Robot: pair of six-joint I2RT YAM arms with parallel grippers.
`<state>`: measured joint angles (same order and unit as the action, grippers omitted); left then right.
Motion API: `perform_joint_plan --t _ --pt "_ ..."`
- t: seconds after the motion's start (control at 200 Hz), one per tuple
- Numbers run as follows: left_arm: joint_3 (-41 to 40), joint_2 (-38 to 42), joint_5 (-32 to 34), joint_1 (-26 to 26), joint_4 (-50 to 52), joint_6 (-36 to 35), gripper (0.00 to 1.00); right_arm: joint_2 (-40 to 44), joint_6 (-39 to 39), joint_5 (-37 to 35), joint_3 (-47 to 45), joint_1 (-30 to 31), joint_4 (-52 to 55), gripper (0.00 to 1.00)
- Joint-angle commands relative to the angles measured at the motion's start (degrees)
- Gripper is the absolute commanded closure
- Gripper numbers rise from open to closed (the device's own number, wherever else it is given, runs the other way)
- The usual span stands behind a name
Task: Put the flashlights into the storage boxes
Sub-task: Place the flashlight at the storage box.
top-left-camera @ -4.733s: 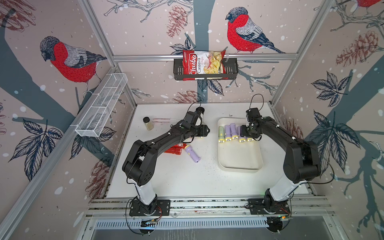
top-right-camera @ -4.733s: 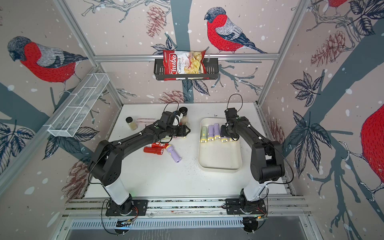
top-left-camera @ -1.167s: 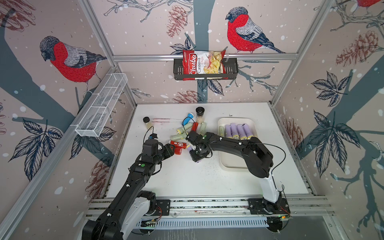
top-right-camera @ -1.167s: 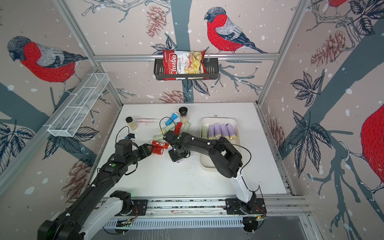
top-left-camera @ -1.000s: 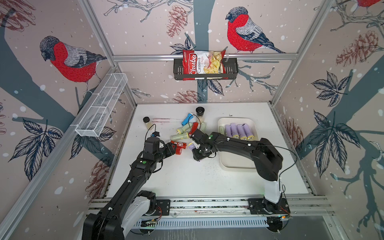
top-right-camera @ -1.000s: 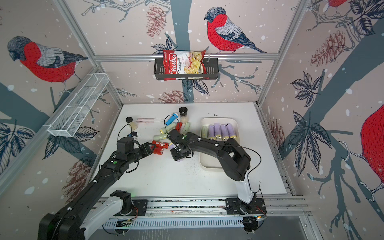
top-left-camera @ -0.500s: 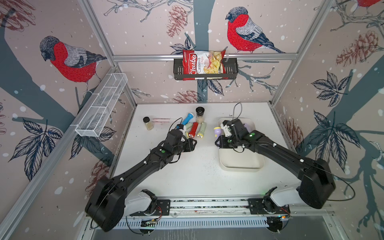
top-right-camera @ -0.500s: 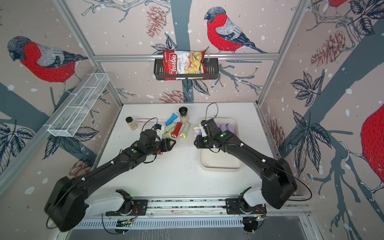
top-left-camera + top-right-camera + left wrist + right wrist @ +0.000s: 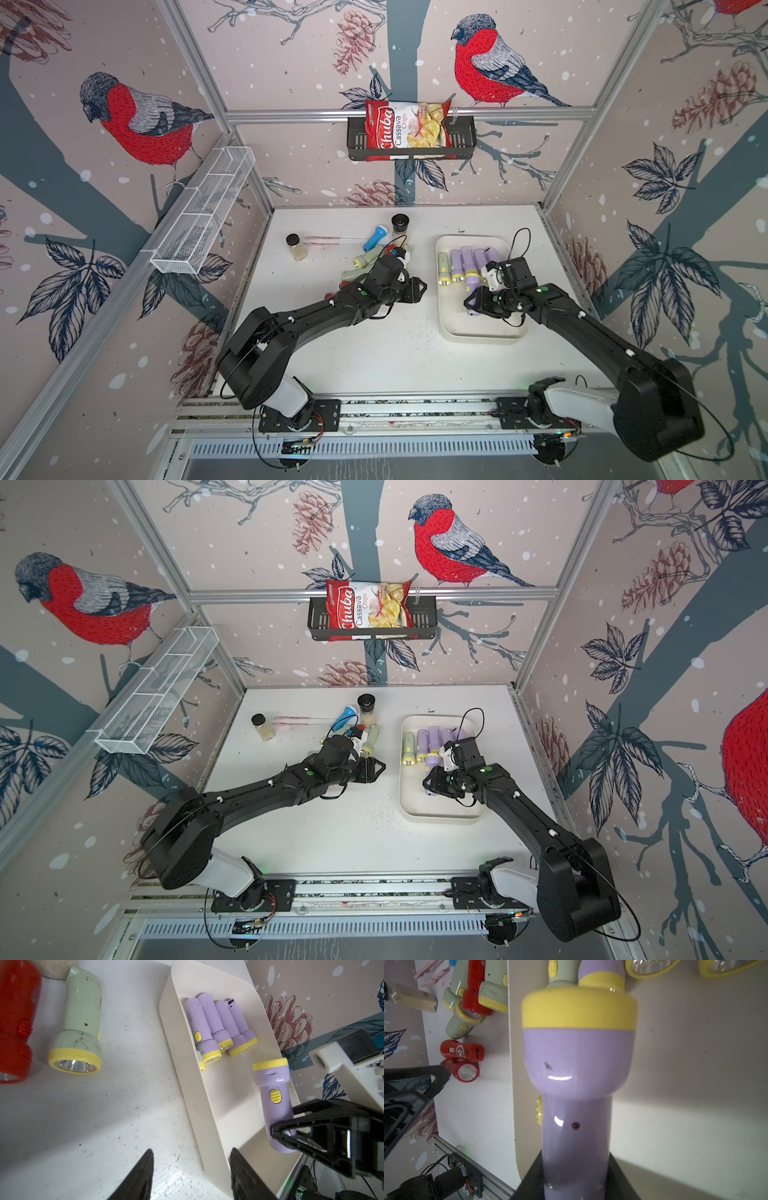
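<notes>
**Backdrop and stray items around a white work table**

Bullfinch-and-pinecone wallpaper (image 9: 141,120) lines the walls. On the back wall, a black slotted basket (image 9: 462,139) holds a red bag of Chuba cassava chips (image 9: 409,126). A long white wire-mesh basket (image 9: 199,220) hangs on the side wall. On the white tabletop (image 9: 374,353) sit two clear, black-capped spice jars (image 9: 296,246) (image 9: 400,224), with thin pink sticks (image 9: 328,240) between them.
</notes>
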<state>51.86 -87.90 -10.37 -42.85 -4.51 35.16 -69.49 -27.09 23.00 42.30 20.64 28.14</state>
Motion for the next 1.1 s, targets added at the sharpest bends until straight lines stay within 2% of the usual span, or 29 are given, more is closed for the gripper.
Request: perform_joint_plan --t 0.0,0.38,0.765,0.931,1.096 --pt "1.1 -0.9 -1.0 -0.1 -3.5 0.3 0.42 -1.8 -0.6 3.7 -0.5 1.0 -4.3 0.67" --pt "0.3 -0.6 -0.5 -0.1 -3.3 0.3 0.42 -9.8 -4.8 6.2 -1.3 8.7 -11.0 0.64" --pt "0.5 0.1 0.3 -0.1 -2.4 -0.5 0.41 -13.9 -5.6 7.3 -1.6 8.3 -13.9 0.6" --pt "0.4 0.4 0.6 -0.1 -2.1 -0.4 0.41 -14.5 -5.9 8.0 -2.3 7.3 -15.5 0.5" --pt "0.3 0.9 1.1 -0.1 -1.6 -0.4 0.41 -14.4 -5.4 8.1 -2.3 6.8 -14.9 0.46"
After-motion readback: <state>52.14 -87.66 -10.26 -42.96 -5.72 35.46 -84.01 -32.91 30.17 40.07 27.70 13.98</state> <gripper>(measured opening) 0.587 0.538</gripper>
